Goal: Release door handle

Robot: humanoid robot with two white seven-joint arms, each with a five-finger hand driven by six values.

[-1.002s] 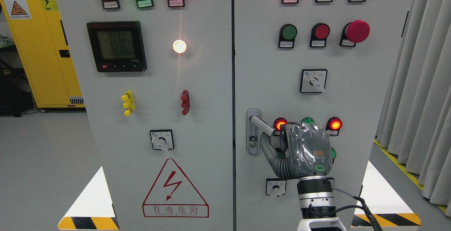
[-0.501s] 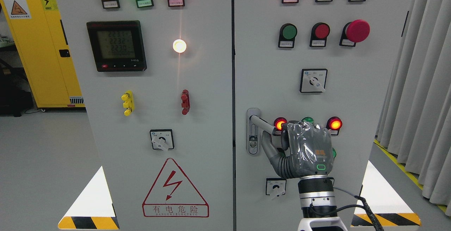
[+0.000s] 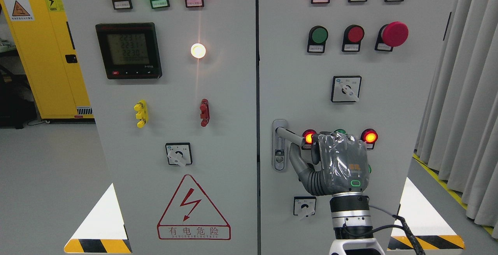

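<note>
Fingers of the right hand [image 3: 334,161] are curled shut just right of the outer end of the door handle [image 3: 290,134], a grey lever that juts rightward from its lock plate [image 3: 279,146] at the left edge of the right cabinet door [image 3: 389,103], with the thumb tucked beneath it. Coming away cleanly probably means dropping the thumb clear of the lever, then drawing the hand straight back from the panel. Any sideways sweep risks brushing the lit red lamps [image 3: 309,137] or the rotary switch [image 3: 304,206] just left of the wrist.
</note>
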